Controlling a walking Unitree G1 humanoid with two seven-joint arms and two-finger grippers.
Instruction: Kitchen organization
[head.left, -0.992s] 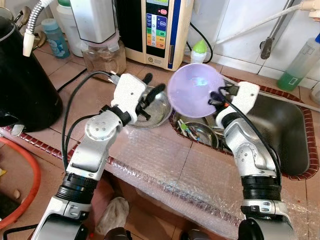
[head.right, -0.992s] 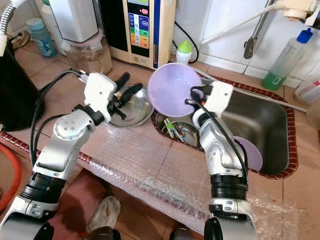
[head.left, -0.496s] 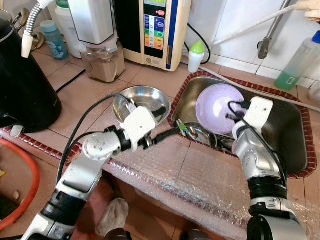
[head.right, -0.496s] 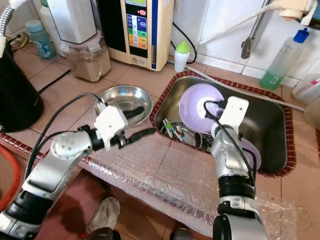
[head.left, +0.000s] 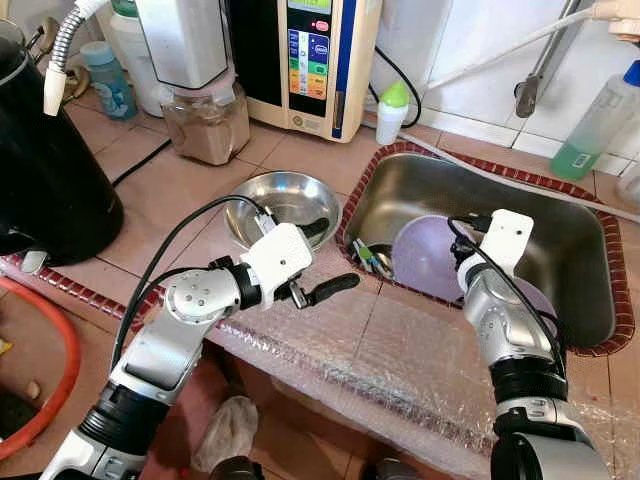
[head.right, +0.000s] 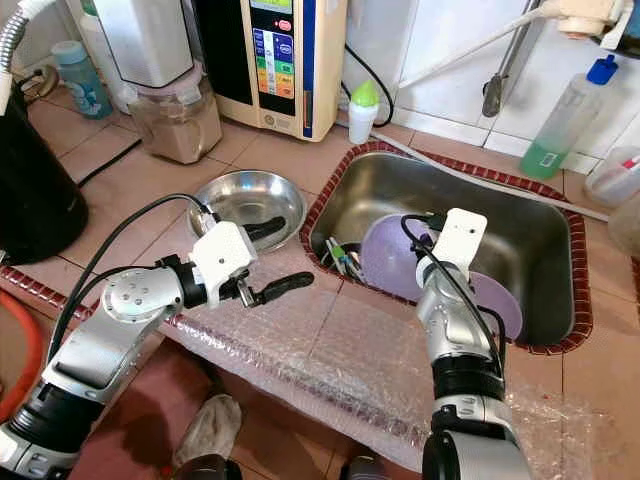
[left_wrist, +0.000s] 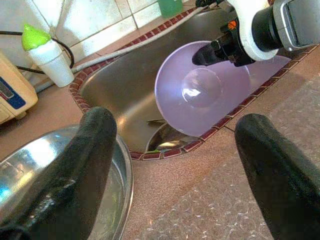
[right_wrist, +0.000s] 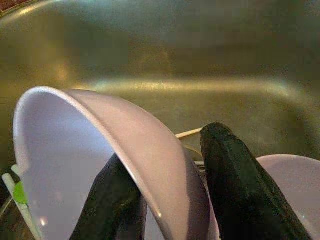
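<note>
1. Progress (judged): the round lilac plastic bowl (head.right: 400, 258) is down inside the stainless steel sink (head.right: 520, 225), tilted on edge & resting among the dishes there, so placement looks nearly done; release & arm withdrawal remain.
2. Right gripper (right_wrist: 165, 192): fingers pinch the bowl's rim, one inside, one outside. Just below it lies a 2nd lilac plate (head.right: 500, 305); beside the held bowl sit a small steel dish w/ green-tipped utensils (head.right: 338, 256).
3. Left gripper (head.left: 325, 260): fingers spread wide, holding nothing, hovering over the counter edge. Just behind it sits the shallow round steel bowl (head.left: 285, 200), out of the sink; probably the next item to sort.
4. Surface: terracotta-tiled counter (head.left: 150, 180) w/ a red patterned border round the sink; a sheet of clear bubble wrap (head.left: 400, 360) covers the front edge below both grippers.
5. Room: white tiled wall; beyond the left gripper stand a cream water-filter unit w/ button panel (head.left: 320, 60), a blender jar holding brown powder (head.left: 205, 125), a small white bottle w/ green cap (head.left: 392, 110) & a black kettle (head.left: 45, 160). Beyond the right gripper stands a bottle of green liquid (head.left: 598, 125).
</note>
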